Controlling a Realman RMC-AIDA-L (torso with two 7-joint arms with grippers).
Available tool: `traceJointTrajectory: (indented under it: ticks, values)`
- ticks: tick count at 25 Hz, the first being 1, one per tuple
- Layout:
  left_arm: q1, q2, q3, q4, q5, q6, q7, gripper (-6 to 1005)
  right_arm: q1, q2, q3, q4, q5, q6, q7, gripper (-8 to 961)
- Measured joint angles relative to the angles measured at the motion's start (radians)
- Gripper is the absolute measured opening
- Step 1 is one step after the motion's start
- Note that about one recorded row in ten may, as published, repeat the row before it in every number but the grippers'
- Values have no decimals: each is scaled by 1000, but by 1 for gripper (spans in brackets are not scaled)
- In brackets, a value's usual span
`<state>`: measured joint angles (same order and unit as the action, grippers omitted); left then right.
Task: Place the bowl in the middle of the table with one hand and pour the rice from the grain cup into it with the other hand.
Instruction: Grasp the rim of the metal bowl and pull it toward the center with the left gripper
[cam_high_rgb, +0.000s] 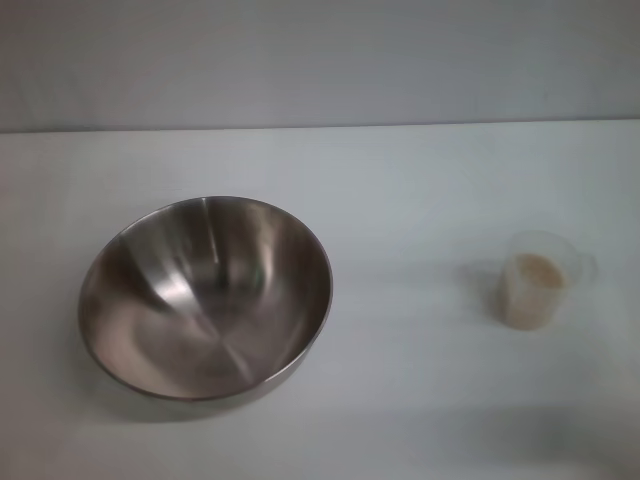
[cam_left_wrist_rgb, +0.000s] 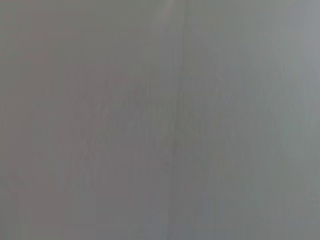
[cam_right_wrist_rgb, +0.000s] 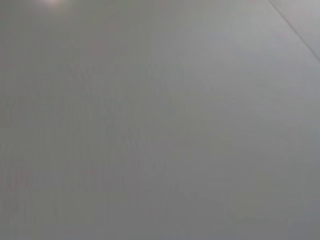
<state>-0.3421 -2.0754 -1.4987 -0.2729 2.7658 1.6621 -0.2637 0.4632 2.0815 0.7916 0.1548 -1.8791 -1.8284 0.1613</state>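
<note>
We see the steel mixing bowl (cam_high_rgb: 205, 298) sitting upright on the white bench (cam_high_rgb: 400, 400), left of center and toward the near edge. Its inside is shiny brushed metal, nothing in it that we can make out. The grain cup (cam_high_rgb: 535, 280), small and clear plastic, stands upright on the right side of the bench, well apart from the bowl. We see the rice (cam_high_rgb: 530, 290) inside the cup, a pale beige mass filling most of it. A small handle or lip sticks out on the cup's right side; we cannot tell which.

Beyond the far edge of the bench we see a plain grey wall (cam_high_rgb: 320, 60).

Neither pincer shows in the head view, and no arm reaches over the bench. The left wrist view gives only a flat grey surface with a faint straight seam, the right wrist view a flat grey surface with a thin line across one corner. So for both the left pincer and the right pincer we cannot tell whether they are spread or pressed together. Nothing touches the bowl or the cup.
</note>
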Motion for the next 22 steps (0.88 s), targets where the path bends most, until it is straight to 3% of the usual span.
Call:
traceJointTrajectory:
  ticks: [15, 18, 22]
  values:
    - [-1, 0, -7, 0, 0, -10, 12, 815, 1, 0, 0, 0, 0, 1, 0, 714]
    - [-11, 1, -10, -15, -1, -44, 73, 815, 1, 0, 0, 0, 0, 1, 0, 714]
    - [6, -3, -9, -120, -2, -172, 189, 814, -1, 0, 0, 0, 0, 2, 1, 714]
